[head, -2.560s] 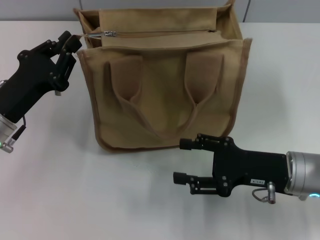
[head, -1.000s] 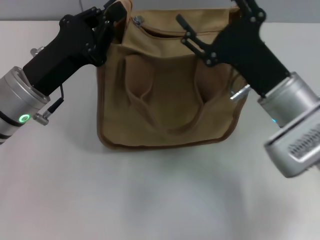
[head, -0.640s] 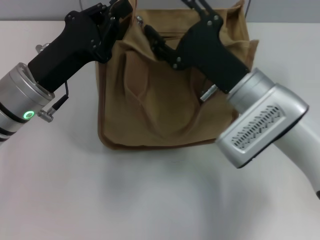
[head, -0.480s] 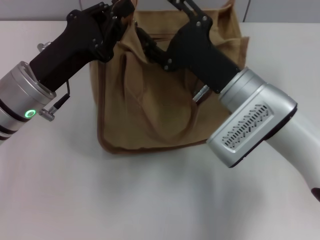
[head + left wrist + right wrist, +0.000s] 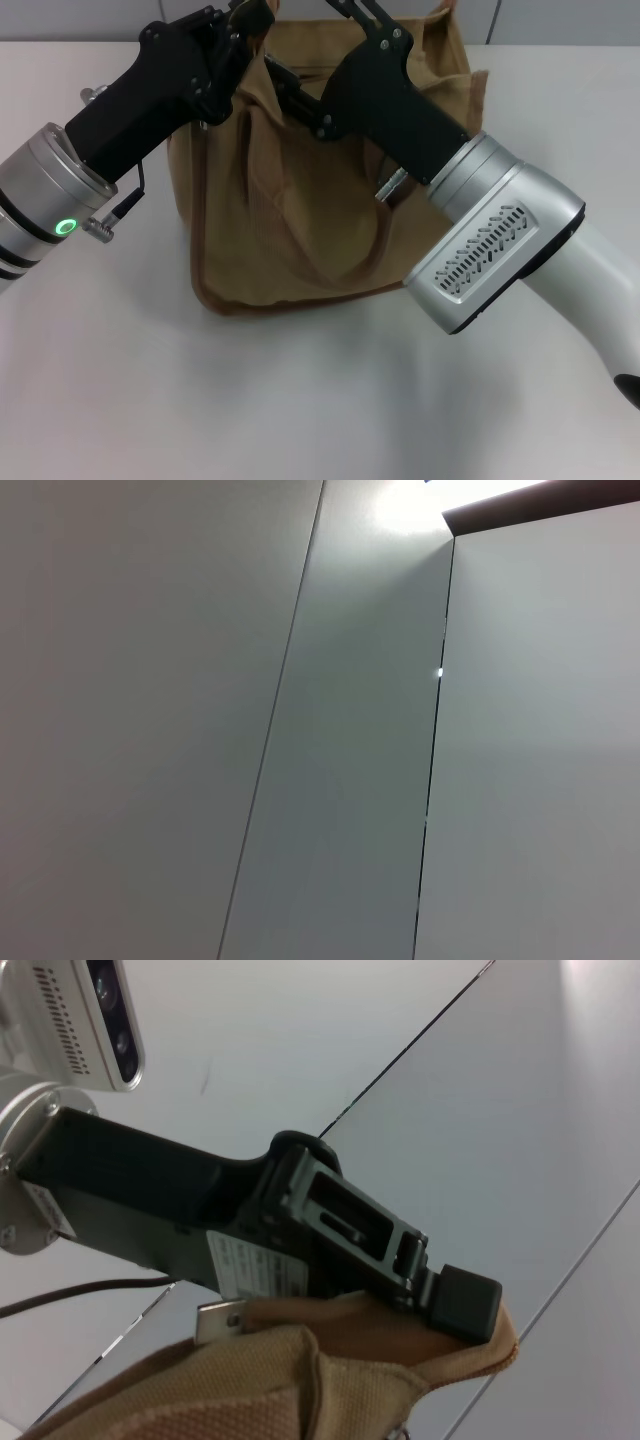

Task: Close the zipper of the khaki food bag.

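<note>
Since half a second ago our right arm has reached further across the khaki food bag [image 5: 300, 210], and the bag's left side has shifted a little outward to the left. Nearest us the white surface [image 5: 250, 400] lies bare, and the bag stands on it behind, tilted and rumpled, its looped handles hanging down the front panel. Our right gripper [image 5: 300, 95] hangs over the bag's top near the left corner; we cannot tell how its jaws stand, and the zipper is hidden beneath it. At the far left corner our left gripper [image 5: 248, 18] has its jaws clenched on the bag's top edge; in the right wrist view one dark fingertip [image 5: 462, 1302] presses the brown-piped rim.
</note>
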Robot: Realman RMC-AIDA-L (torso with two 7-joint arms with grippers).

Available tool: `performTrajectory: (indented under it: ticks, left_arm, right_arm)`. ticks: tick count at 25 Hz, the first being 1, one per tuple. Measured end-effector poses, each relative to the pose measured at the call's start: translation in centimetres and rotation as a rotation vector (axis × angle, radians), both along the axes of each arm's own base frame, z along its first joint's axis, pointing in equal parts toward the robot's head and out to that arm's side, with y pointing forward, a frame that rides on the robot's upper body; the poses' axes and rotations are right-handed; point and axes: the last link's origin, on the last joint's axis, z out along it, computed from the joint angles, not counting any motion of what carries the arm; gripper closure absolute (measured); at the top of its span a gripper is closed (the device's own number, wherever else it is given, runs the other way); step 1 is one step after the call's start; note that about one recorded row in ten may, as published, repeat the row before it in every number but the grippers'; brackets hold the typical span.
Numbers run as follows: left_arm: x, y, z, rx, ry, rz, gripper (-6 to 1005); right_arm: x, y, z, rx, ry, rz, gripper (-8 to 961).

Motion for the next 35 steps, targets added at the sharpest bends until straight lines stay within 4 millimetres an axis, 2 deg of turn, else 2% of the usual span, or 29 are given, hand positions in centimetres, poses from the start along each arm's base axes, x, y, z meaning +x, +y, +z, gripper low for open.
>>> performTrajectory:
  ticks: [9, 15, 18, 23, 35]
  left_arm:
    - [0.0, 0.0, 0.0, 0.000, 0.001, 0.000, 925]
    - [0.0, 0.0, 0.0, -0.002, 0.000, 0.002, 920]
    - [0.0, 0.0, 0.0, -0.002, -0.001, 0.002, 917]
    - [-0.1, -0.1, 0.0, -0.002, -0.003, 0.004, 913]
    - [-0.7, -0.6, 0.1, 0.000, -0.012, 0.020, 903]
  right_arm:
    - [0.1, -0.3, -0.2, -0.006, -0.016, 0.008, 200]
    - [0.5, -1.4, -0.8, -0.034, -0.066, 0.073, 230]
    - [0.5, -1.5, -0.8, -0.036, -0.069, 0.076, 440]
    - [0.6, -1.5, -0.9, -0.037, -0.073, 0.076, 658]
    - [1.1, -1.5, -0.5, -0.019, -0.045, 0.035, 908]
